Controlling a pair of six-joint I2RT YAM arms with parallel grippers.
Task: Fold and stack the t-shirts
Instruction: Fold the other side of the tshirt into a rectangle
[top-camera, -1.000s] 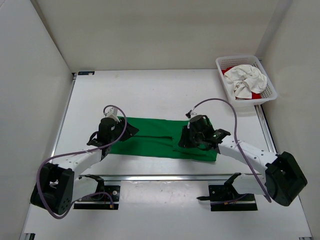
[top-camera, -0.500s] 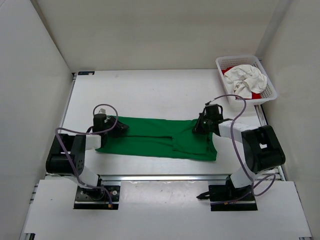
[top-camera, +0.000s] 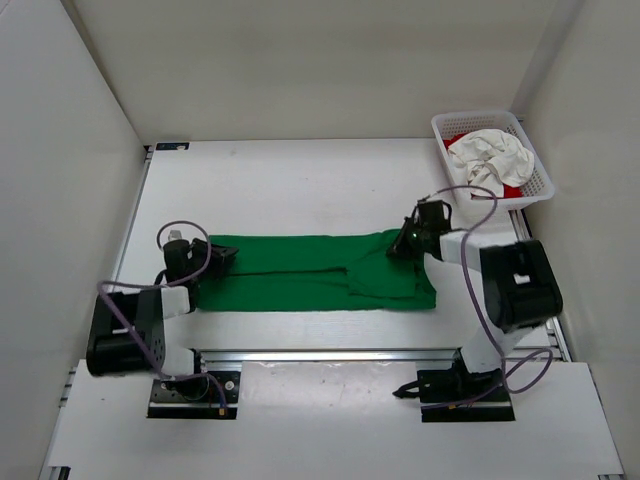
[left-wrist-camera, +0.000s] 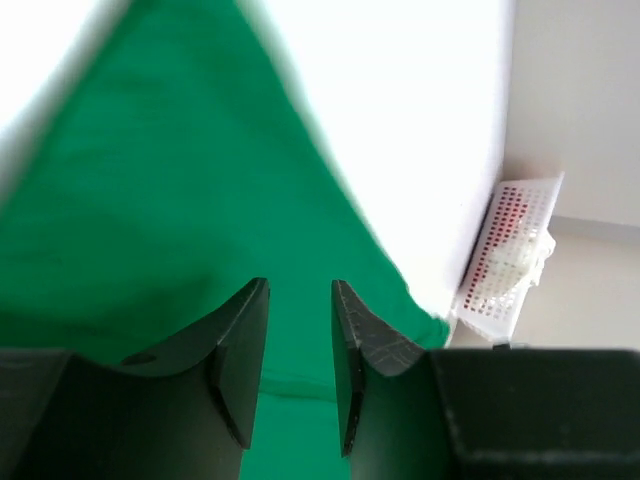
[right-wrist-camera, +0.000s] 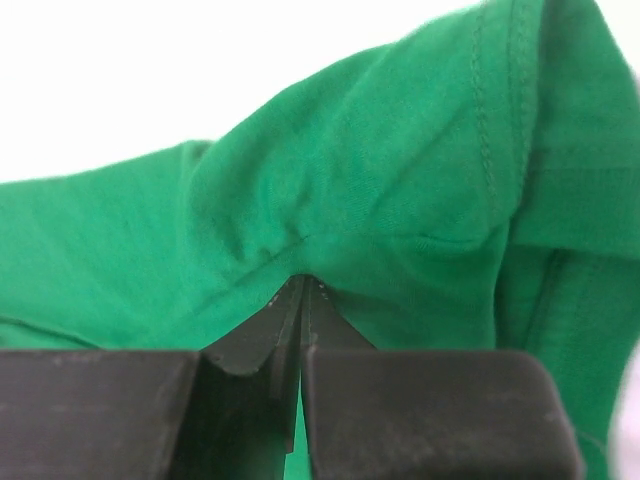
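Your right gripper (top-camera: 404, 243) has just snapped shut, pinching a far corner of the green t-shirt (top-camera: 300, 272) | left gripper (top-camera: 218, 254) narrowly spread, hold unclear | shirt now stretched flat across the table (top-camera: 300, 190), looks ready to fold.

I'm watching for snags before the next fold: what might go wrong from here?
The right hand pinches only a small pucker of the green t-shirt; it may slip out under tension. The left hand has its jaws apart over the cloth, grip unclear, so that end may not follow a lift.
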